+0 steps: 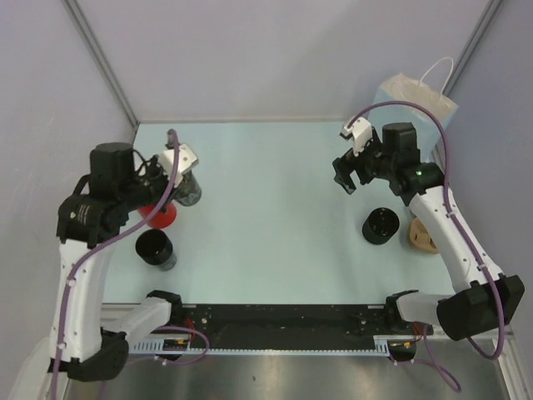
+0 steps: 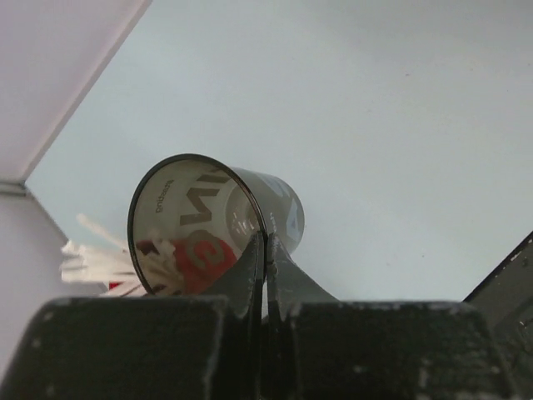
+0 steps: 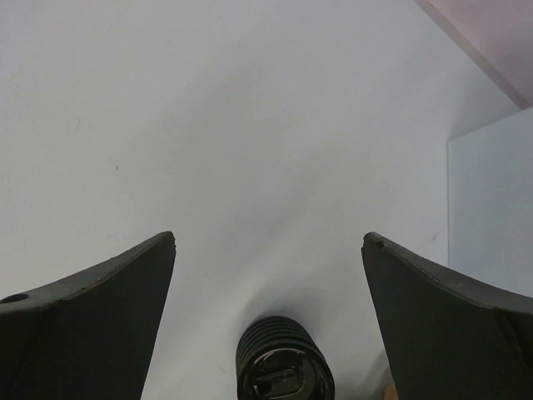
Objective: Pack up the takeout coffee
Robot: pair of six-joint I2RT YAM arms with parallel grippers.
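The takeout coffee, a short black ribbed cup with a black sip lid, stands upright at the right of the table. It also shows in the right wrist view. My right gripper is open and empty, raised above the table just beyond and left of the cup. The pale-blue paper bag stands at the back right. My left gripper is shut on the rim of a clear printed open cup at the left.
A red cup of white straws stands just beside the left gripper. An open black cup stands in front of it. The brown pulp carrier lies right of the coffee. Walls close the back and left.
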